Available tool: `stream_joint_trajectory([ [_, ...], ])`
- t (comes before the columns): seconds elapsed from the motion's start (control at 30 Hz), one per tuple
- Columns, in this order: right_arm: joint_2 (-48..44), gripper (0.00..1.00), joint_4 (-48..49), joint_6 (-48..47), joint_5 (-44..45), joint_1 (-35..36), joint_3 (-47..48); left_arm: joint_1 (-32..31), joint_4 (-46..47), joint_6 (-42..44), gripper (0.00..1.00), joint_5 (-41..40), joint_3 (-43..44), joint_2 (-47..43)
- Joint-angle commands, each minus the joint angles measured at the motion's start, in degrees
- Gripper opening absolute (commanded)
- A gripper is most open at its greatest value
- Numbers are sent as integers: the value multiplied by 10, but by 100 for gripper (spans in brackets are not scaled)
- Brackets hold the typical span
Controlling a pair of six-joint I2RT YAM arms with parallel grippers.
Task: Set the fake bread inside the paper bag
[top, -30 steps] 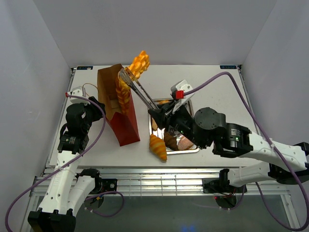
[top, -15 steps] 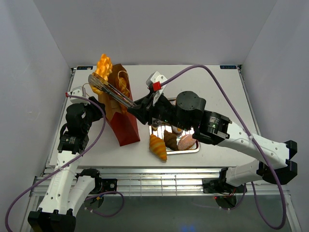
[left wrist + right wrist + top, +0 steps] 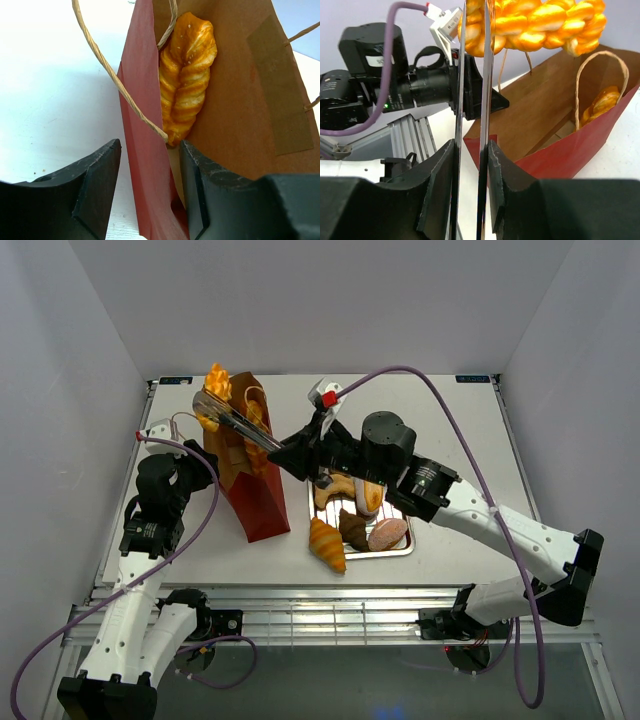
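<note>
Right jaws are closed on the tongs (image 3: pixel 485 100), which pinch a braided loaf (image 3: pixel 216 380) just above the open paper bag (image 3: pixel 255 500). Left jaws are part open around the bag's red side wall, and a second braided loaf (image 3: pixel 187 75) lies inside. Other pastries (image 3: pixel 362 495) sit in the tray (image 3: pixel 408 552), with a croissant (image 3: pixel 326 543) on the desk (image 3: pixel 450 420) beside it.

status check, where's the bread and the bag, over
Left pincer part open around paper bag wall. Right pincer shut on tongs, braided loaf held above bag. Second loaf already inside; cord handle near opening.
</note>
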Motion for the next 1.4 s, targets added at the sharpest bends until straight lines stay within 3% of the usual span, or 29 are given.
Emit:
stream_joint_trajectory([
  [0.0, 7, 14, 80, 27, -58, -17, 1, -3, -1, 1, 61, 6, -3, -5],
  [0.23, 4, 33, 82, 39, -57, -30, -15, -3, -1, 1, 61, 7, -3, -7],
  [0.6, -7, 48, 80, 45, -51, -37, -27, -3, -1, 1, 61, 7, -3, -5],
  [1.17, -44, 49, 48, 49, -16, -39, -30, -4, -1, 1, 61, 9, -2, -3],
  [1.37, -84, 48, 19, 62, 77, -41, -66, -4, -1, 1, 61, 9, -4, -3],
])
